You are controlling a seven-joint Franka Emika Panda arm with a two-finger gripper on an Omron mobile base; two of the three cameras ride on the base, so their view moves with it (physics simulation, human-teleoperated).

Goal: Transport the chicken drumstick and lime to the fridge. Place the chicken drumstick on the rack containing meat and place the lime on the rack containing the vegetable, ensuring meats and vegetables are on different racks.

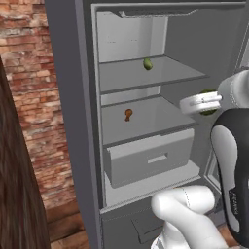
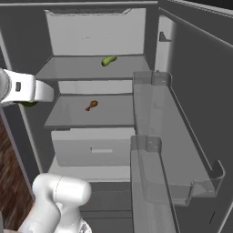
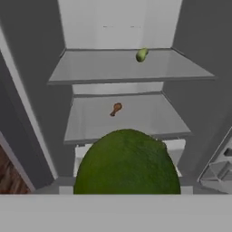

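Observation:
The fridge stands open before me. My gripper hangs in front of its right side, between the two shelves' heights, shut on the dark green lime, which bulges large at the bottom of the hand view; it peeks out past the hand. A green vegetable lies on the upper rack. A small orange-brown meat bit lies on the lower rack. The chicken drumstick is that meat bit.
A white drawer sits under the lower rack. The open door with its clear racks stands at the right. A brick wall borders the fridge on the left.

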